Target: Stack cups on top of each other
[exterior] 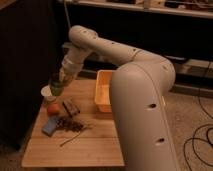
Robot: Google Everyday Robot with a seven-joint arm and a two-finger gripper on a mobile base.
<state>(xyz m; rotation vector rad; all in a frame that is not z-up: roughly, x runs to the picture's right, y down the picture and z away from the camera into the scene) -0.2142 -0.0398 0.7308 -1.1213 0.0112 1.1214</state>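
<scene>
The dark green translucent cup (56,84) is held in my gripper (59,80) at the left of the wooden table (95,142). It hangs just above and slightly right of the white cup (46,92), which stands near the table's left edge. The arm reaches down from the upper middle of the view to the cup. The green cup's lower part overlaps the white cup's rim in the view; I cannot tell whether they touch.
An orange fruit (53,108) lies just in front of the white cup. A dark small object (71,107), a blue packet (50,125) and a dark cluster like grapes (71,125) lie nearby. A yellow-orange bin (104,91) stands at the right. Cables lie on the floor (197,137).
</scene>
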